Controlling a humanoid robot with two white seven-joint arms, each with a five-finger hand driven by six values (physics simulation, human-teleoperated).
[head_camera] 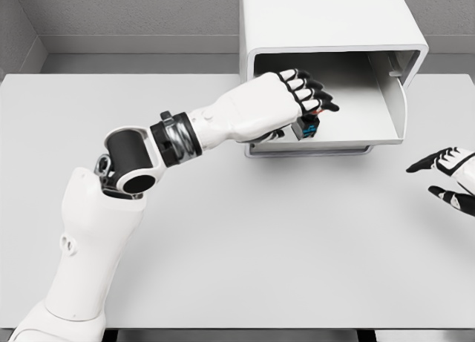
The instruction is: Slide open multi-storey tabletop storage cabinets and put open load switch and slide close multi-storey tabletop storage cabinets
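Table (pixel 245 238): A pale grey worktop filled most of the head view and carried the cabinet at its far edge.

Cabinet (pixel 334 38): The white storage cabinet stood at the far side, right of centre. Its drawer (pixel 371 127) was drawn out toward the robot, so the tray floor was exposed and could take an item from above.

Left arm (pixel 96 231): It entered from the lower left, bent at the elbow and reached diagonally up and right, presumably to carry the hand over the drawer's near-left corner.

Left hand (pixel 286 104): Seen knuckles-up over the drawer's left side, with dark fingertips curled downward around a small object. The grip appeared closed on it; contact under the palm was hidden.

Right hand (pixel 449 179): It showed only at the right edge, well apart from the cabinet, fingers loosely spread and holding nothing. It looked parked clear of the drawer.

Load switch (pixel 308 127): A small dark block with blue and reddish parts showed just below the left fingertips, inside the drawer outline. Whether it rested on the tray floor could not be told.

Stage, as judged: Placement was in hand; release and closing the drawer remained.
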